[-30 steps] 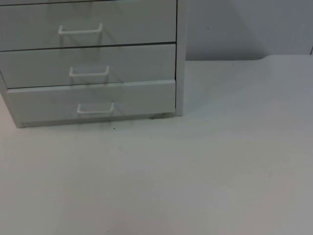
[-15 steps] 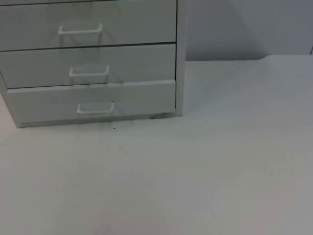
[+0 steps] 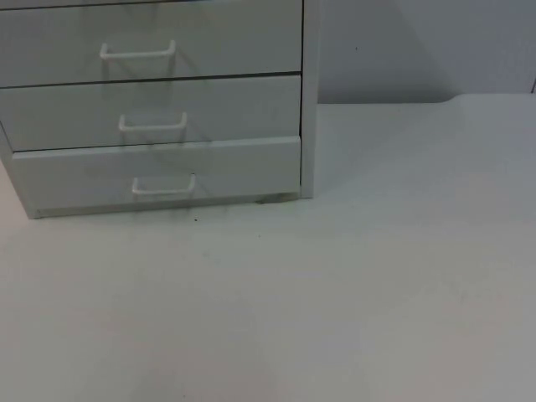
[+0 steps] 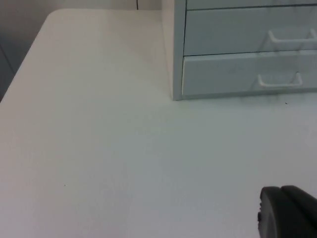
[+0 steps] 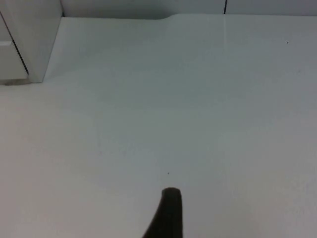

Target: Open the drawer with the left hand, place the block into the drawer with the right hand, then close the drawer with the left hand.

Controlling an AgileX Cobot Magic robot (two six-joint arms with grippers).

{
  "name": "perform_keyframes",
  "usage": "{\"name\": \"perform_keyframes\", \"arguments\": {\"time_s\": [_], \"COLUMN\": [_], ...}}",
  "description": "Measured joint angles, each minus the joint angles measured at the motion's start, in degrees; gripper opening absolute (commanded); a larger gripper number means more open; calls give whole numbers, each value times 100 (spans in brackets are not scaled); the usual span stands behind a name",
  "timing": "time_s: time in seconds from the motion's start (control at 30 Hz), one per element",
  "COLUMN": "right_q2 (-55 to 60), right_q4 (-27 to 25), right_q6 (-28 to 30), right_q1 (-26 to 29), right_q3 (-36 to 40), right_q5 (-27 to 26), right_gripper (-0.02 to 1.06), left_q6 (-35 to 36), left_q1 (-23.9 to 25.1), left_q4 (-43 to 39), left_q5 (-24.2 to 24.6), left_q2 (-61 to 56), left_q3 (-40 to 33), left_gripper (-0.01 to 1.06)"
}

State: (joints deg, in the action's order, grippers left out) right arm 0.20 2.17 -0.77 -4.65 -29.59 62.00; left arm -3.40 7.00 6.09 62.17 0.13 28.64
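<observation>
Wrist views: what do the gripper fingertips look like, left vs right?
Left gripper: a matte black, blocky tip with rounded corners, broad, with a faint vertical seam suggesting two parts side by side. Right gripper: also matte black, but a slim tapered finger with a rounded end. No markings or labels can be made out on either. Both stand out against the white table.

A white drawer cabinet (image 3: 159, 100) with white handles (image 3: 163, 186) stands on a white table (image 3: 335, 293) before a grey wall (image 3: 402, 50).
</observation>
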Motion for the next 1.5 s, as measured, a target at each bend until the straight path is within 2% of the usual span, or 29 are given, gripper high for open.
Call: {"name": "perform_keyframes", "arguments": {"time_s": [0.37, 0.8, 0.93, 1.27, 1.37, 1.4, 1.43, 1.47, 1.5], "right_q2": [0, 0, 0, 0, 0, 0, 0, 0, 0], "right_q4": [-103, -103, -103, -103, -103, -103, -103, -103, -103], "right_q6": [77, 77, 77, 77, 77, 77, 77, 77, 77], "right_q1": [0, 0, 0, 0, 0, 0, 0, 0, 0], "right_q3": [0, 0, 0, 0, 0, 0, 0, 0, 0], "right_q5": [0, 0, 0, 0, 0, 0, 0, 0, 0], "right_gripper": [73, 74, 87, 98, 105, 105, 105, 105, 105], "left_q6": [37, 214, 267, 279, 279, 279, 281, 291, 291], "left_q1": [-466, -464, -464, -464, -464, -464, -464, -464, -464], "left_q4": [-51, -171, -212, -245, -245, -245, -245, -245, -245], "left_q5": [0, 0, 0, 0, 0, 0, 0, 0, 0], "left_q2": [0, 0, 0, 0, 0, 0, 0, 0, 0], "left_q3": [0, 0, 0, 0, 0, 0, 0, 0, 0], "left_gripper": [0, 0, 0, 0, 14, 31, 31, 38, 60]}}
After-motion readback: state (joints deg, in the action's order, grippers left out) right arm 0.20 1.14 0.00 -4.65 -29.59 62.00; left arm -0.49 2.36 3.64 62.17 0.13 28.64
